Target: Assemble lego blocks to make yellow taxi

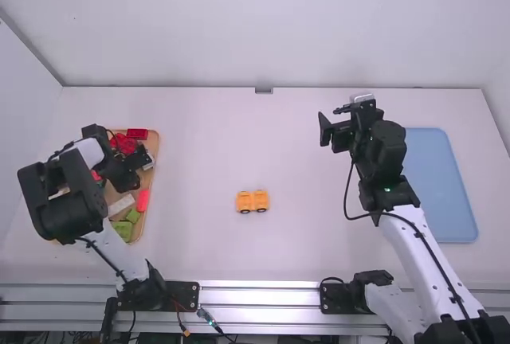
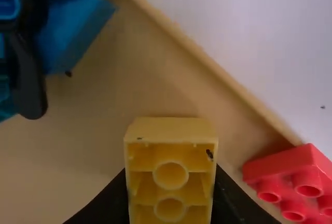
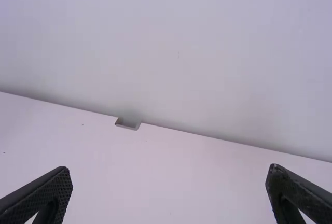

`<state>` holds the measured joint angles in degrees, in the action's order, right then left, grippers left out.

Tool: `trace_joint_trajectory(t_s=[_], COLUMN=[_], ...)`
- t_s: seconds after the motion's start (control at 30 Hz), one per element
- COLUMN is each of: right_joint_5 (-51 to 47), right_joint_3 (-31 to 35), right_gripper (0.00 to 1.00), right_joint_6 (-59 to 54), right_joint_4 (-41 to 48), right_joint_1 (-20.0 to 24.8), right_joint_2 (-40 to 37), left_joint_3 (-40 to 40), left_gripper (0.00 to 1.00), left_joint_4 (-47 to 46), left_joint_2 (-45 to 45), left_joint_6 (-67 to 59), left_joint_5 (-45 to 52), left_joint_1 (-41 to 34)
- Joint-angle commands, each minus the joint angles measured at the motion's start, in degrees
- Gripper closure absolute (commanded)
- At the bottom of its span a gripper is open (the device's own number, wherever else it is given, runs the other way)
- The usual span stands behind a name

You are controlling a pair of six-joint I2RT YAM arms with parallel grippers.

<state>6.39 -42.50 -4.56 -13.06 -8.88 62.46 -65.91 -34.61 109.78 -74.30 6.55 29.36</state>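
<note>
- far left there's a shallow wooden tray (image 1: 157,146) of plastic bricks; a white oblong brick (image 1: 122,205) and some green bricks (image 1: 123,228) sit in its near half
- left gripper (image 1: 145,159) is over that tray; its fingers are pinching a yellow plastic brick (image 2: 171,177), hollow side facing the wrist cam; a blue plastic brick (image 2: 72,37) and a red studded brick (image 2: 290,175) are near it
- around mid surface (image 1: 295,153), a bit toward the arms, sits the yellow-orange taxi piece with black wheels (image 1: 252,201)
- right gripper (image 1: 330,119) hangs over the surface, fingers spread wide, nothing between them
- far right, a flat light-blue tray (image 1: 442,177), just beside the right arm
</note>
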Motion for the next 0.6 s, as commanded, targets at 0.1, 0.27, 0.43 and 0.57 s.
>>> trace_joint_trajectory(t_s=[0.1, 0.27, 0.43, 0.57], right_joint_5=[0.0, 0.0, 0.0, 0.0], right_joint_3=[-2.5, -2.5, -2.5, -2.5], right_gripper=[0.01, 0.01, 0.02, 0.01], right_joint_6=[4.3, 5.4, 6.3, 5.7], right_joint_4=[-0.1, -2.0, -2.7, -3.3], right_joint_1=[-0.1, -0.3, -0.5, -2.1], right_joint_2=[0.2, 0.2, 0.2, 1.6], left_joint_3=[-9.0, -13.5, -18.8, -19.8], left_gripper=[0.70, 0.74, 0.79, 0.80], left_joint_4=[-5.7, -11.1, -16.2, -18.4], left_joint_2=[0.1, -0.1, -0.7, -2.8], left_joint_6=[9.2, 9.4, 8.2, 1.0], left_joint_5=[5.0, 8.6, 18.7, 32.9], left_joint_1=[-0.1, -0.1, -0.1, -0.1])
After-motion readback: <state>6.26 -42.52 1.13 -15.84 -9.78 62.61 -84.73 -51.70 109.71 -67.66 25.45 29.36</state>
